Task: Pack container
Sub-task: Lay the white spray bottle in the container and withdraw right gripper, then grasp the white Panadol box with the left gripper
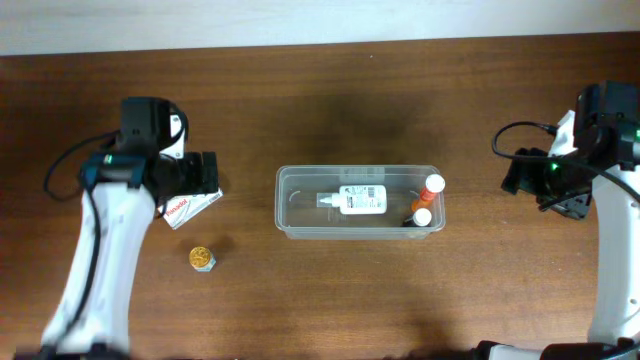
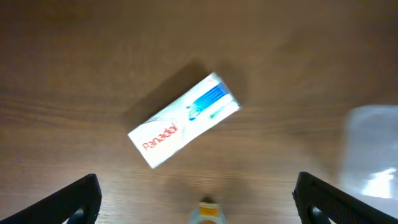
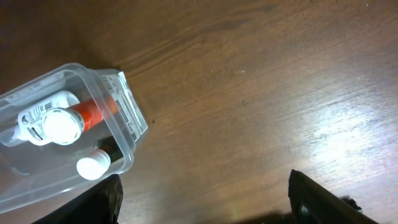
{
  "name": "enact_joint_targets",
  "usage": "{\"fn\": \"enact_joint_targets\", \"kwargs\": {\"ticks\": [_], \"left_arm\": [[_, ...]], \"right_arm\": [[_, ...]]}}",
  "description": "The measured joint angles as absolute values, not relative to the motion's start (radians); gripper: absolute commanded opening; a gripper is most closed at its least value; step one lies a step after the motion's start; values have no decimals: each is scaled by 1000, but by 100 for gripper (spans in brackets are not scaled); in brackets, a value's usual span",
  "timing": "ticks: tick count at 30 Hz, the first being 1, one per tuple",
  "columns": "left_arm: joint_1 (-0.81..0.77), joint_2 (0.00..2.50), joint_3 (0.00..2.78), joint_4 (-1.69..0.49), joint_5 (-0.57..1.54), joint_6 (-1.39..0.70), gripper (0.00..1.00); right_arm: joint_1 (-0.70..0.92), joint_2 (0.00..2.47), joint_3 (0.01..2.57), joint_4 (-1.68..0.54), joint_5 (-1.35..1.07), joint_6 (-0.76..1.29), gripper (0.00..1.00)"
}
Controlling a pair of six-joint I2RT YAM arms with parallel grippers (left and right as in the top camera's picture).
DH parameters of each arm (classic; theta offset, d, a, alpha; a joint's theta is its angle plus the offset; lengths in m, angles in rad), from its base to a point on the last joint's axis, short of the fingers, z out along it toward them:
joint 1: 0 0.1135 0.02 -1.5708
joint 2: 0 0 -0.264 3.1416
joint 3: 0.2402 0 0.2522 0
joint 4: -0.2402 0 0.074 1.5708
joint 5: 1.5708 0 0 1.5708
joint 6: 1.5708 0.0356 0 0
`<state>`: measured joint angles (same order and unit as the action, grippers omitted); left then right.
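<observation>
Left of the clear rectangular plastic container (image 1: 360,201), the wide-open left gripper (image 2: 196,190) may clip the skewed white cardboard box (image 2: 185,120) cornerwise.

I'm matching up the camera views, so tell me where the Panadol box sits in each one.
Overhead: Panadol box at left, well left of the container.
Left wrist: mid-picture, lying diagonally.
Right wrist: not in it.
Shared landmark: the container, centre overhead, right edge in left wrist, left side in right wrist.
</observation>
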<state>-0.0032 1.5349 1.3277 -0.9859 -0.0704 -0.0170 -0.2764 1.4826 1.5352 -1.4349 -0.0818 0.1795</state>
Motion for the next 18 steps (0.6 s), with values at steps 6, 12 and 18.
{"fn": "enact_joint_targets", "kwargs": {"ticks": [6, 12, 18], "left_arm": [[27, 1784, 1328, -952, -84, 123, 99], [27, 1930, 1328, -881, -86, 183, 99], [27, 1996, 1328, -863, -87, 196, 89]], "right_arm": [[-276, 1483, 1535, -1435, -89, 176, 77], [-276, 1483, 1535, -1435, -93, 176, 77], [-276, 1483, 1535, -1436, -93, 175, 77]]}}
